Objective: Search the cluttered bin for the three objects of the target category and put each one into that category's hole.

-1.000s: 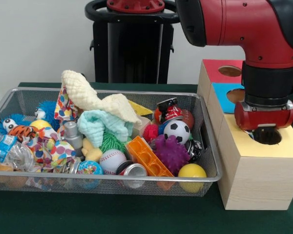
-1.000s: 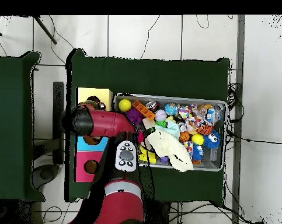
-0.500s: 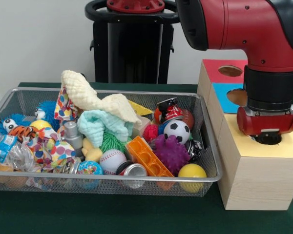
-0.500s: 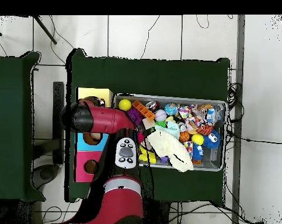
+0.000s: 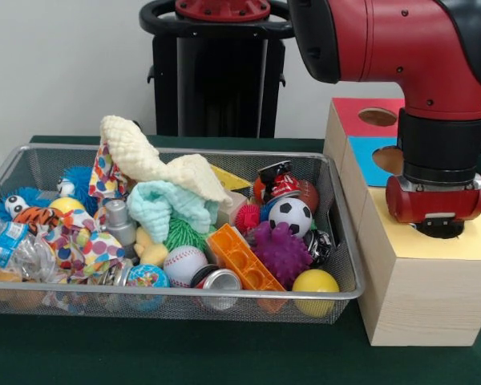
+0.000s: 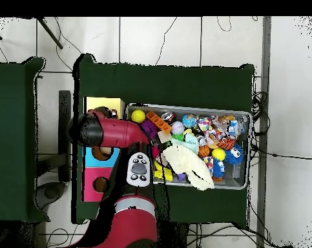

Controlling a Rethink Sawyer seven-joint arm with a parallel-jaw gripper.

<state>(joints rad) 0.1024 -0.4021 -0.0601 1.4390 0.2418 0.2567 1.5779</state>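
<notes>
Now your arm's wrist hangs right over the yellow-topped end of the wooden sorting box (image 5: 421, 281), with the gripper (image 5: 439, 228) poking into or just above the yellow hole (image 5: 453, 231). Compared with a second ago, the wrist has dipped a touch toward that hole and is now still. You can read that as a drop just made or being finished, though that is a judgement: nothing shows falling, and the hole's inside is dark.

You cannot tell whether the fingers are apart or closed, because the red wrist collar hides them in the front view and the arm covers them from overhead. No object shows in or under the gripper.

Meanwhile the wire bin (image 5: 184, 295) looks unchanged: the soccer ball (image 5: 290, 215), baseball (image 5: 183, 265), yellow ball (image 5: 315, 282), purple spiky ball (image 5: 282, 250), orange brick (image 5: 242, 258) and the cloths (image 5: 170, 178) all sit where they did. If balls are the target, several are still waiting in the bin, so expect more searching. The blue hole (image 5: 390, 159) and red hole (image 5: 377, 117) stand clear of the arm.
</notes>
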